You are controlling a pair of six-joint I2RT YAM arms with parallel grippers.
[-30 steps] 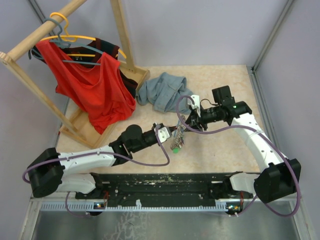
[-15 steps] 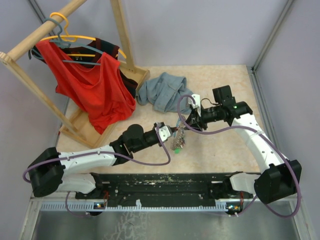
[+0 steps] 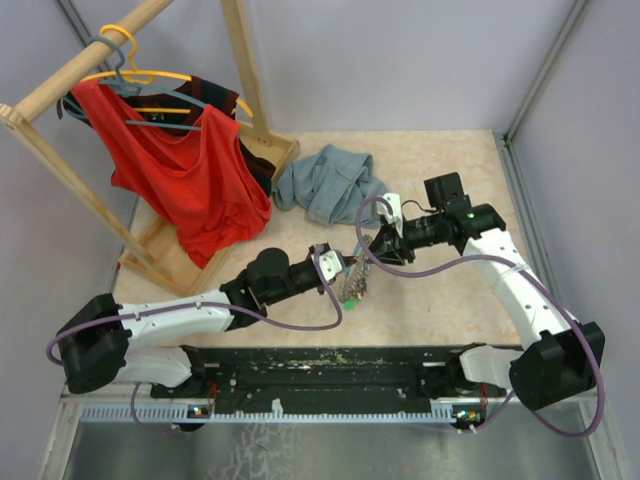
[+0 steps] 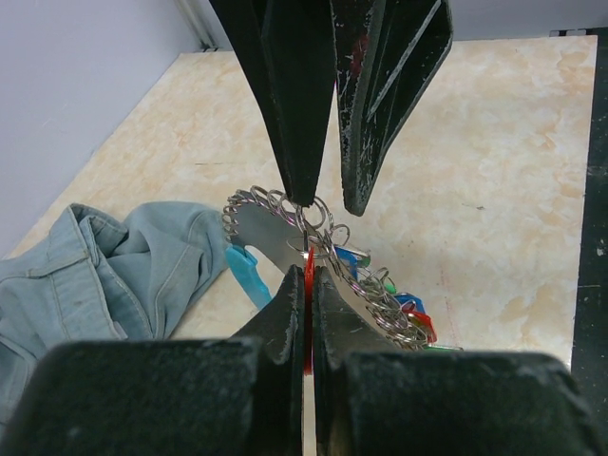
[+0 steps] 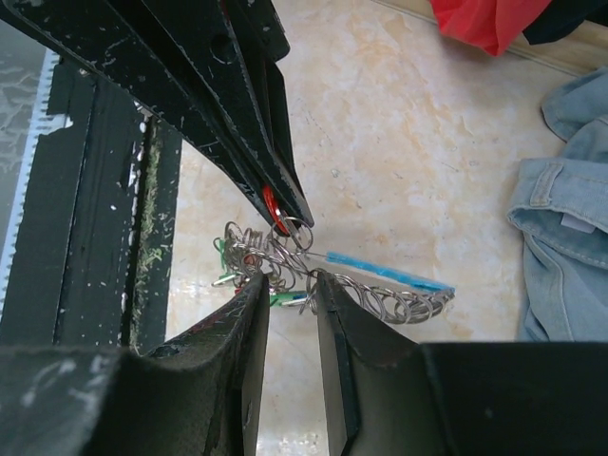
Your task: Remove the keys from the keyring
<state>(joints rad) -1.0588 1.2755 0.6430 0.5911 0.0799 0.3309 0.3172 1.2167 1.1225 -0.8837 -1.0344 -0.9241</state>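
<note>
The left tool is pinched shut on a red key; the keyring hangs just beyond its tips, above the surface; the right tool, narrowly parted and gripping nothing, meets it tip to tip at a small ring.

Denim garment lies close beyond keyring; wooden rack left; bare tabletop right.

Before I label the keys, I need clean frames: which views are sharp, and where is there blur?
Top view: evenly lit and sharp, but the keys are tiny. Left wrist: keyring crisp, left gripper blurred near the lens. Right wrist: likewise, keyring crisp, right gripper soft.
</note>
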